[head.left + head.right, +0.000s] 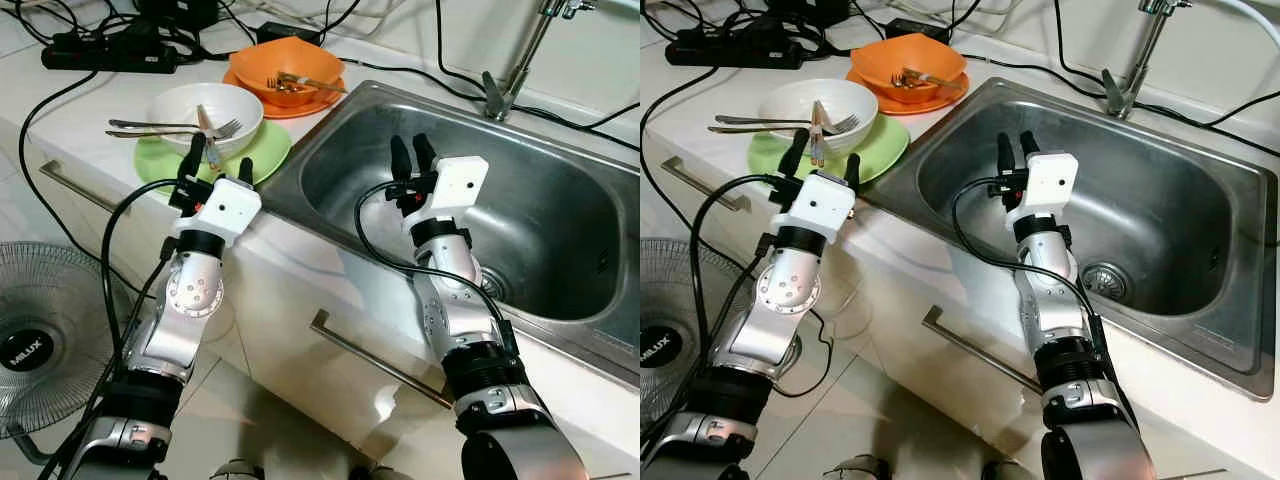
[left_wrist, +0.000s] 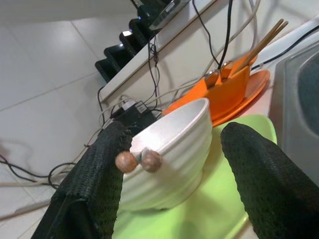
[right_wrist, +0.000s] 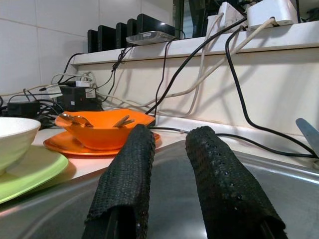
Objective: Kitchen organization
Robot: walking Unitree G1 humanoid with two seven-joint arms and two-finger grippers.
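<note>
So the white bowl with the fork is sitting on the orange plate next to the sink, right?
Not quite. The white bowl with the fork sits on the green plate, as the left eye view shows. The orange plate holds an orange bowl. They are next to the sink.

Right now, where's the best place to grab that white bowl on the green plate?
Probably the near rim of the white bowl, from the robot's side: the open left gripper already faces it. Stay clear of the fork and chopsticks lying across it.
</note>
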